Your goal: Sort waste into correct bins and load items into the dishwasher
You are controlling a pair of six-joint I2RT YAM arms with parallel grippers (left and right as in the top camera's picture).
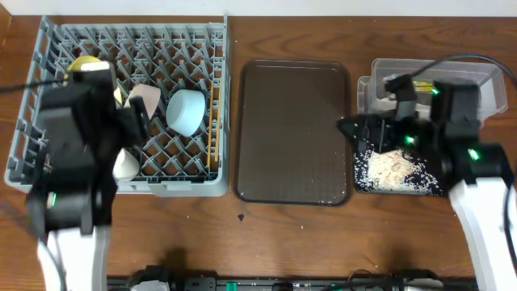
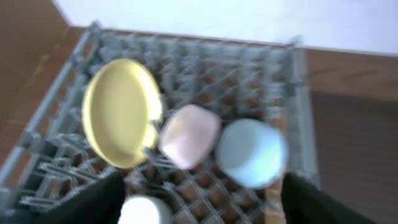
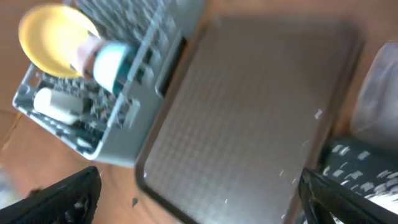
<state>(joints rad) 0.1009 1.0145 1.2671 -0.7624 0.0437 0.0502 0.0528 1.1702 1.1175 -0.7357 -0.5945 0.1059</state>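
Note:
The grey dish rack holds the yellow plate, pink bowl, light blue bowl, white cup and chopsticks. My left gripper is open and empty above the rack, near the cup. My right gripper is open and empty over the brown tray's right side. The black tray holds white rice scraps. The clear tub holds the green-and-yellow wrapper. I cannot make out the napkin.
The dark brown serving tray lies between rack and bins, with a few white specks on it. A small dark crumb lies on the wooden table in front of it. My arms hide parts of the rack and the bins.

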